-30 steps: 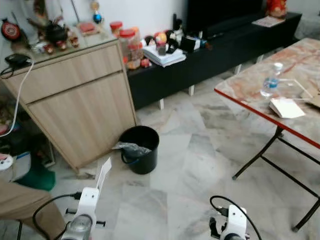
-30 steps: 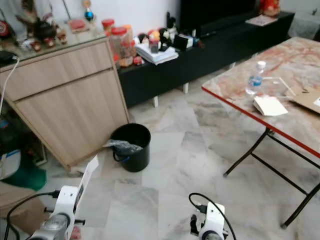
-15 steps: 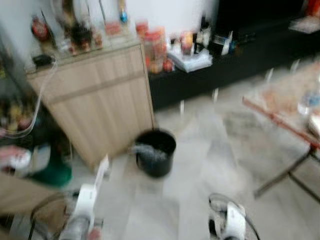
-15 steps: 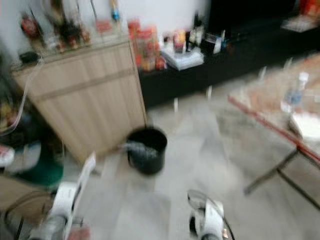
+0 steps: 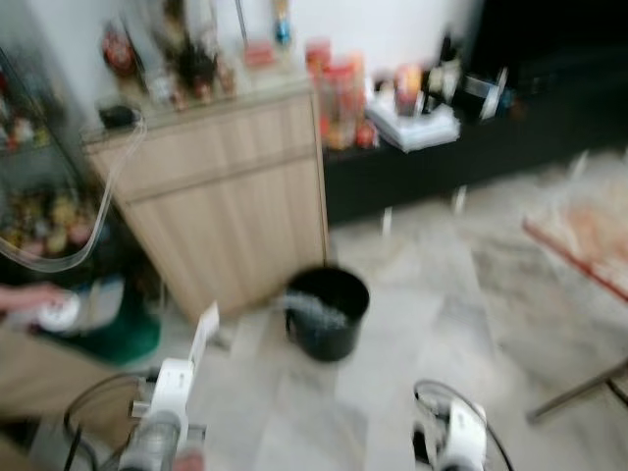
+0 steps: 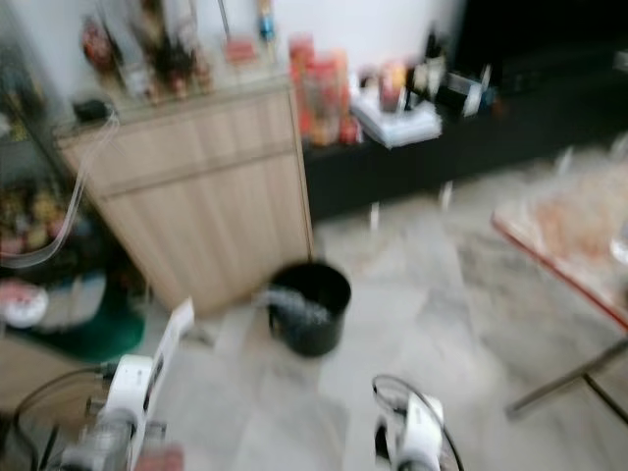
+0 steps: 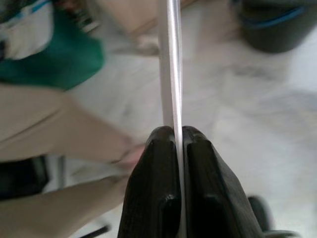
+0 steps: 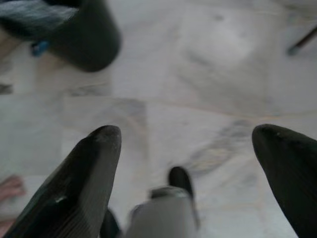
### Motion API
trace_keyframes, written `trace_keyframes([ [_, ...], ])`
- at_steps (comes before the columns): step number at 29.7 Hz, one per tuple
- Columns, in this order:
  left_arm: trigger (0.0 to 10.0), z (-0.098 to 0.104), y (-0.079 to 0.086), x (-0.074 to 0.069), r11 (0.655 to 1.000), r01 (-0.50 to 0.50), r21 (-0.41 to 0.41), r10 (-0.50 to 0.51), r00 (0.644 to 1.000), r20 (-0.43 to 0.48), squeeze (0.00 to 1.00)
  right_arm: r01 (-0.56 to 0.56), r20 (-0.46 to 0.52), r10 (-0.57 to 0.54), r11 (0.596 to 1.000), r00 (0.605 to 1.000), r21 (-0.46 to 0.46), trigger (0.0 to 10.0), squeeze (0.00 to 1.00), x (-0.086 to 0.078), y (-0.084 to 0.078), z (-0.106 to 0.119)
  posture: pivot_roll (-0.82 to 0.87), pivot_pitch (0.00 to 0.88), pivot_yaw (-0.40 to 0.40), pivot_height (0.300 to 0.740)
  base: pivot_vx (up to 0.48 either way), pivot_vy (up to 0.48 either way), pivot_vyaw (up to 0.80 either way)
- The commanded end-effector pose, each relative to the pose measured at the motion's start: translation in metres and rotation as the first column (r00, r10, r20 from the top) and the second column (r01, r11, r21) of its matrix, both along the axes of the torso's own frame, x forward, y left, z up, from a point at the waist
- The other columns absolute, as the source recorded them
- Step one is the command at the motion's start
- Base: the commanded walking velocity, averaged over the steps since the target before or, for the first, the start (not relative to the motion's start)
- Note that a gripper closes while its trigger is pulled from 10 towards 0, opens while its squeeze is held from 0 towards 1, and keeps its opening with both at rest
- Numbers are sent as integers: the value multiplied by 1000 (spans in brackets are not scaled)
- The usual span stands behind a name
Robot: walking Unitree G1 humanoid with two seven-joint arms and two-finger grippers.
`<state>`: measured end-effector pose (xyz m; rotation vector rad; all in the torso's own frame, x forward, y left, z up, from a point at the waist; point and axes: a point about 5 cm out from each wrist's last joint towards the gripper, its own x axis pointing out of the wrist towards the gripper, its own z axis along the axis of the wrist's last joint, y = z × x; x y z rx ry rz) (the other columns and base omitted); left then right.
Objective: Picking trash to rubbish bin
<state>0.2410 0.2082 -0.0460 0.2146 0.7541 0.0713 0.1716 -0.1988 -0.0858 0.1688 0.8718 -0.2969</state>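
Marble floor ahead: left end effector [image 7: 173, 144] clenches a thin white card [image 5: 204, 336], round black plastic bin [image 5: 328, 312] unreached; right end effector [image 8: 190, 148] gapes empty.

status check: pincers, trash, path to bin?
Left pincer shut on thin white card. Right pincer open, empty. Black bin ahead by wooden cabinet, floor between bare. Head views blurred.

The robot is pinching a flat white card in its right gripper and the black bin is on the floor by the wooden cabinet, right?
Almost. The left gripper pinches the flat white card, as the left wrist view shows. The right gripper is open. The black bin does stand by the wooden cabinet.
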Motion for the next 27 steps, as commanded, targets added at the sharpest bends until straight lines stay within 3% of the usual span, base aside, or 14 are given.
trace_keyframes([
  [1, 10000, 1, 9, -1, 1000, -4, 25, 4, 1000, -4, 0, -1, 20, 1, 1000, 1000, 13, 10000, 0, 7, 5, 2, -26, 0, 81, 740, 345, 0, 0],
  [8, 10000, 1, 9, -2, 1000, -11, 23, 11, 1000, -4, 0, 5, 44, -6, 1000, 999, 19, 10000, 0, 11, 5, 5, -25, 11, 75, 740, 346, 0, 0],
  [13, 10000, 1, 9, -2, 1000, -12, 22, 12, 1000, -3, 0, 7, 49, -7, 1000, 999, 8, 10000, 0, 12, 4, 6, -25, 11, 74, 740, 345, 0, -800],
  [27, 10000, 1, 7, -1, 1000, -1, 16, 1, 1000, -1, 0, 0, 51, -1, 1000, 999, 14, 10000, 0, 10, 3, 5, -31, 0, 73, 740, 346, 0, 0],
])
